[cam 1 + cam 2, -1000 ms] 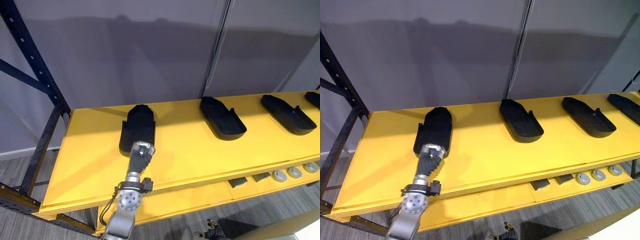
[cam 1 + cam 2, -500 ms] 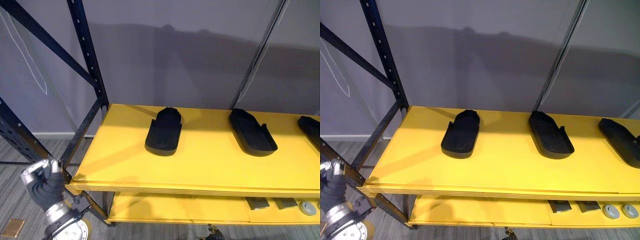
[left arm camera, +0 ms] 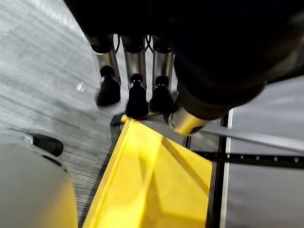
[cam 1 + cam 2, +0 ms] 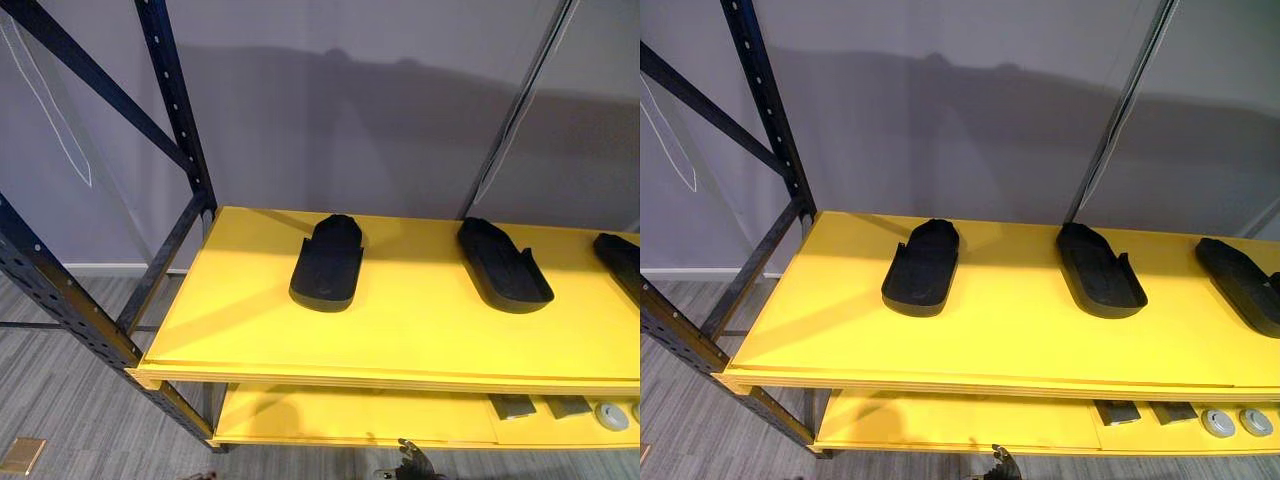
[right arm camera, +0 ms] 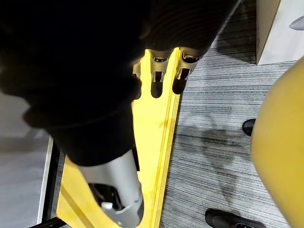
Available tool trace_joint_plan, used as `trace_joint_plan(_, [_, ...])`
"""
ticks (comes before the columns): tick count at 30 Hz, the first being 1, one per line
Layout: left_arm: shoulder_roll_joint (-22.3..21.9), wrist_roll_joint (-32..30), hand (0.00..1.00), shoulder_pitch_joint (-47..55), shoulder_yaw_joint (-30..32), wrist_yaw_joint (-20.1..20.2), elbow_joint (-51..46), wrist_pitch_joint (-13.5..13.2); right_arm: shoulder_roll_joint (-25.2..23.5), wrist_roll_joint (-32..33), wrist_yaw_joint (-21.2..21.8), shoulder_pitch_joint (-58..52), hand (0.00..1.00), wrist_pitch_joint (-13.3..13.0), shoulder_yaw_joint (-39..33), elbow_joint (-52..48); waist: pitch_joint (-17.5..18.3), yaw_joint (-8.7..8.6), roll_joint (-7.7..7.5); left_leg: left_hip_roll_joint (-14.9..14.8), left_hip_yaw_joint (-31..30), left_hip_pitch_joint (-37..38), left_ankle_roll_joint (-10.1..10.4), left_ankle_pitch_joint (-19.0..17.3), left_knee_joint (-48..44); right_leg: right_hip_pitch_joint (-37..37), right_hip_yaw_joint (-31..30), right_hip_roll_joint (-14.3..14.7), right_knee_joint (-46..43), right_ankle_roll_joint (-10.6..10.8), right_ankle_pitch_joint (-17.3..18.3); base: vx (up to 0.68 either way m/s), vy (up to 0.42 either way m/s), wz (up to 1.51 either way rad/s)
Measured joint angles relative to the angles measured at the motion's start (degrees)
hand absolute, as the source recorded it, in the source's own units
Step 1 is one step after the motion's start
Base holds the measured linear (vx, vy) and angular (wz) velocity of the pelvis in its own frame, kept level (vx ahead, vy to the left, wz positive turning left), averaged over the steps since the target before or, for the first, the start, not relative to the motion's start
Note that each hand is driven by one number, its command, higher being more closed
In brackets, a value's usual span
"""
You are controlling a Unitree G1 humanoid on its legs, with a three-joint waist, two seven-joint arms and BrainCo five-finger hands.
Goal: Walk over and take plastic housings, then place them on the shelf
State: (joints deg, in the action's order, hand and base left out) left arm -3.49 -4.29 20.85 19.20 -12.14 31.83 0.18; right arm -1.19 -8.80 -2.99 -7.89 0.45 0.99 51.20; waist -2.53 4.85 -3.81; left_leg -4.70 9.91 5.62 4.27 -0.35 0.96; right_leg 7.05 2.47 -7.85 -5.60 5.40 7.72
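Guessing it's fetch-another time: housing point(image 4: 328, 262) sits on the shelf point(image 4: 420, 330), left hand point(image 3: 135, 61) loose and empty, can't tell for right hand point(image 5: 157, 71).

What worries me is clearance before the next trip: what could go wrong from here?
1. The left robot hand hangs right by a corner of the yellow shelf, so a turn or step might knock it against the board.
2. Free space lies left of the leftmost housing, beside the black rack upright; an arm reaching there could clip it.
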Motion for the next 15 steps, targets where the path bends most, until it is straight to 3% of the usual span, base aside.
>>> trace_joint_plan(4, [1.2,-2.7,0.00,-3.2,-0.7,0.3,4.2,-0.5,0.1,0.0,-0.3,0.3,0.00,0.0,-1.4,0.0,-0.1,-1.05,0.23,0.5,0.2,0.8,-0.2,0.7,1.7,-0.1,-0.1,-0.3,0.2,0.1,0.1,0.00,0.002,-0.02])
trace_joint_plan(15, [3.0,-4.1,0.00,-6.4,-2.8,1.1,10.0,-1.6,0.9,0.1,-0.5,1.4,0.00,0.0,-5.5,2.3,-1.0,-1.17,1.50,0.6,2.3,3.2,-0.2,1.3,4.0,0.3,-1.5,-0.2,0.6,0.1,0.0,0.00,-0.005,-0.07])
